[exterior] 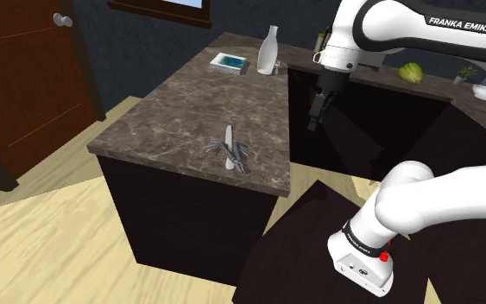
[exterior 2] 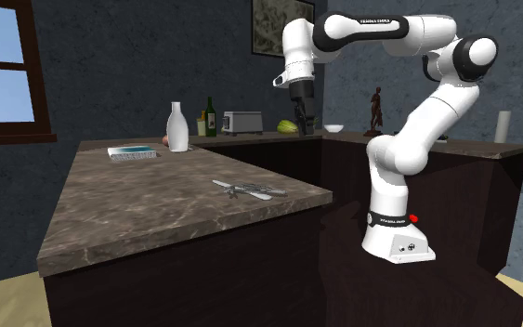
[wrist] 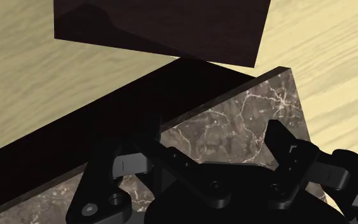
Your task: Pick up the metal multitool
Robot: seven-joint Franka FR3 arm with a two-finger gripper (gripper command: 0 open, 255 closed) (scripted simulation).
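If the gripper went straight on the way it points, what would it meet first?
The gripper would likely meet the marbled countertop near its corner, away from the multitool; depth is unclear.

Silver folding multitool [exterior: 230,148]: bare metal, bright sheen noted. Dark brown veined stone countertop [exterior: 180,112]: polished and smooth, pale veins seen. Pale plank floor [exterior: 51,250]: wood grain rendered, satin. Red-brown panelled door [exterior: 16,78]: wood, smooth. White arm shell [exterior: 422,199]: glossy, smooth. All-black two-finger gripper [exterior: 314,125]: matt finish observed. Dark cabinet fronts [exterior: 189,216]: flat, matt.
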